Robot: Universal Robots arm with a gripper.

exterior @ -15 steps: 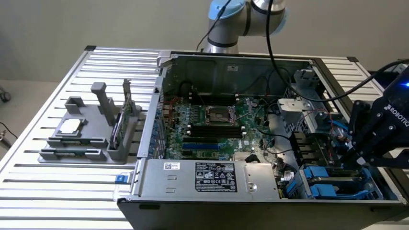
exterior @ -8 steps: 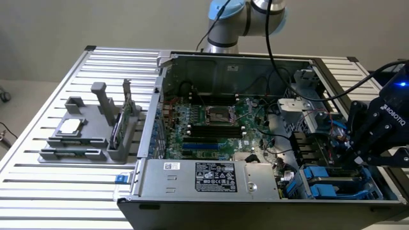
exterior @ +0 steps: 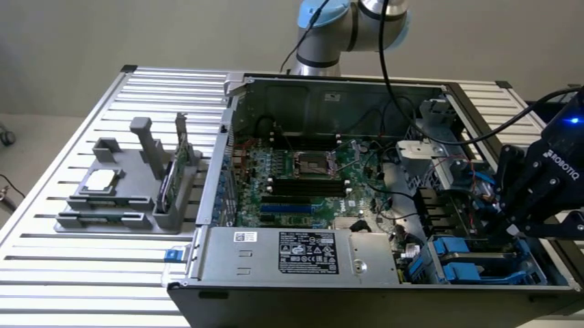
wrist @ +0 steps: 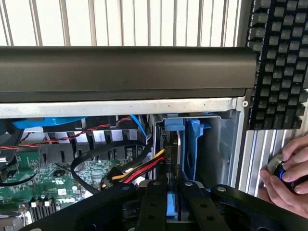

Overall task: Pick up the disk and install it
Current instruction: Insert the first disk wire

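In the wrist view the disk (wrist: 173, 127) stands edge-on in the drive bay at the corner of the open computer case, a thin grey slab in a blue plastic frame. My gripper (wrist: 172, 208) is shut on its near edge, and blue plastic shows between the two black fingers (wrist: 155, 204). In the exterior view the gripper (exterior: 516, 231) reaches down into the case at the exterior view's right, above the blue brackets (exterior: 456, 265) of the bay. Its fingertips are hidden behind the case parts there.
Red, yellow and black cables (wrist: 137, 172) run close beside the bay. The motherboard (exterior: 306, 174) and power supply (exterior: 306, 251) lie inside the case. A grey fixture (exterior: 123, 195) with a chip and a green card sits at the exterior view's left. A hand (wrist: 288, 175) and keyboard (wrist: 281, 62) are beside the case.
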